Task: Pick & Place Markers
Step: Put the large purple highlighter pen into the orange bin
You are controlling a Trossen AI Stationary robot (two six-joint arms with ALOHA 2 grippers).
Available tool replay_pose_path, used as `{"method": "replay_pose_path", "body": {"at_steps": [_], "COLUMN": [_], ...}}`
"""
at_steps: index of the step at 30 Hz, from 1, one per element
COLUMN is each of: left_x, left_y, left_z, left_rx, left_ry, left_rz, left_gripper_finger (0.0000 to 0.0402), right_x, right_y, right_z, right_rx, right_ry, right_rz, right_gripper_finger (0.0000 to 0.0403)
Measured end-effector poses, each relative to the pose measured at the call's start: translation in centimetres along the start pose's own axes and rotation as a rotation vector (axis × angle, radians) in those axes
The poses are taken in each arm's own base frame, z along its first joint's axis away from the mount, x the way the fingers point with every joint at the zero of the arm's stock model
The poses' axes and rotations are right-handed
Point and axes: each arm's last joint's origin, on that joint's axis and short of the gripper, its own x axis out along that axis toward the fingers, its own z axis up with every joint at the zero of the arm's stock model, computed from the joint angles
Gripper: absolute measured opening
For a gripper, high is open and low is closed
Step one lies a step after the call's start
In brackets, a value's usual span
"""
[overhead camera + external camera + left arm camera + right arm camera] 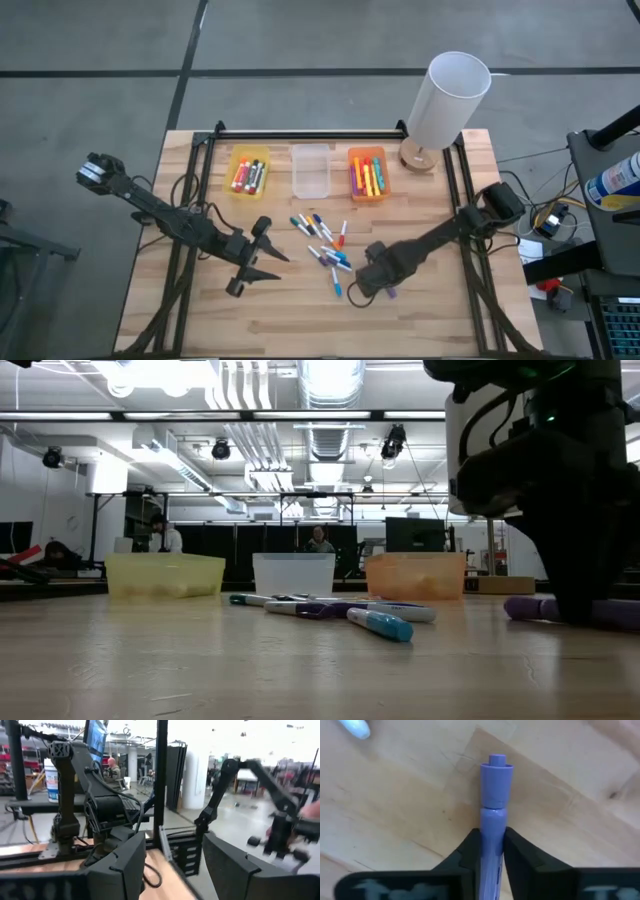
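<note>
A purple marker [495, 795] lies flat on the wooden table [200, 320], right of a loose cluster of several markers [325, 248] at the table's middle. My right gripper [492, 852] points down over the purple marker and is shut on it; it also shows at the near right of the cluster [372, 285]. The low view shows the marker's end [528, 607] sticking out beside the dark gripper. My left gripper [268, 258] hovers open above the table, left of the cluster, pointing about level, with nothing between its fingers [125, 865]. My right gripper pinches the purple marker's barrel [492, 827] between its two fingers, just behind the cap [496, 780]. The fingers [470, 852] come from above, pointing down, one on each long side of the marker. The marker lies level on the table.
At the far side stand a yellow bin [248, 172] with markers, a clear bin [311, 170] and an orange bin [367, 174] with markers. A white cylindrical lamp [447, 98] stands at the far right. Bare wood lies along the near edge.
</note>
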Motion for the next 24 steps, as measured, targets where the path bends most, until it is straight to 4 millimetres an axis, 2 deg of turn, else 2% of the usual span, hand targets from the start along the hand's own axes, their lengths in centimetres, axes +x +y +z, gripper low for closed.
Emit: {"method": "replay_pose_path", "body": {"at_steps": [6, 13, 18, 24], "left_x": [-0.1, -0.7, -1.1, -1.2], "left_y": [0.1, 0.5, 0.8, 1.0], "left_z": [-0.3, -0.1, -0.2, -0.4], "left_rx": [0.1, 0.156, 0.189, 0.228], "left_ry": [0.04, 0.072, 0.094, 0.12], "left_rz": [0.003, 0.089, 0.182, 0.201], "left_gripper_finger": [0.0193, 0.0193, 0.0193, 0.0193], "right_x": [-0.1, -0.9, -2.9, -7.0], "right_y": [-0.3, -0.8, -1.7, -3.6], "right_z": [1.0, 2.3, 3.7, 6.4], "right_rx": [-0.039, -0.084, -0.109, -0.08], "right_ry": [-0.009, -0.021, -0.066, -0.22], "right_rz": [-0.002, -0.003, -0.033, 0.033], "right_gripper_finger": [0.0047, 0.0058, 0.0058, 0.0058]}}
